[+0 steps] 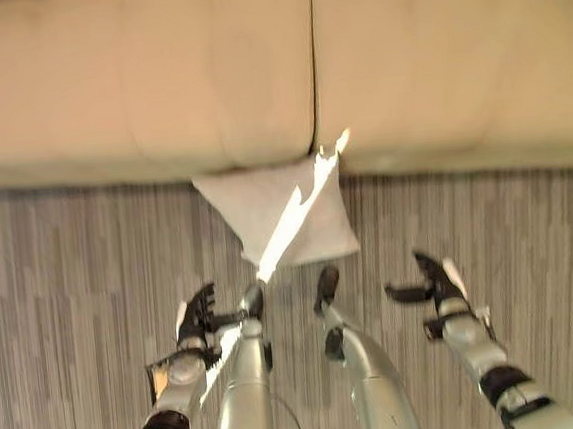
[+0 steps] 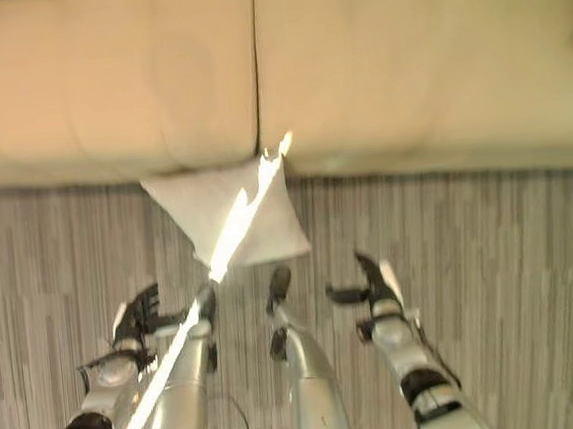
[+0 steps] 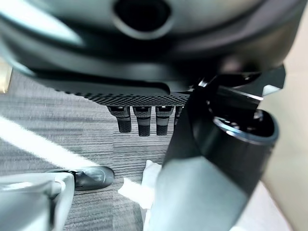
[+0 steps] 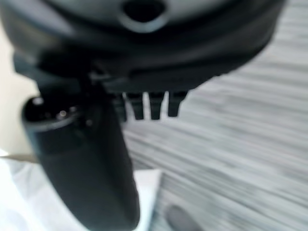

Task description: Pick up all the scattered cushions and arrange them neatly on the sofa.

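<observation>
A white square cushion (image 1: 284, 212) lies on the grey striped carpet, its far corner touching the front of the beige sofa (image 1: 154, 75) at the seam between two seat pads. My left hand (image 1: 195, 318) hovers above the floor to the near left of the cushion, fingers straight and apart from it. My right hand (image 1: 435, 284) hovers to the near right of it, fingers straight and thumb stretched toward the cushion. Neither hand touches it. A corner of the cushion (image 3: 150, 178) shows past the left hand's fingers (image 3: 139, 120), and a white edge of the cushion (image 4: 144, 185) past the right thumb (image 4: 82, 163).
The sofa (image 2: 403, 54) spans the whole far side, its front edge meeting the carpet (image 1: 61, 274). A bright strip of sunlight (image 1: 297, 214) crosses the cushion and floor. Bare carpet lies to both sides of the cushion.
</observation>
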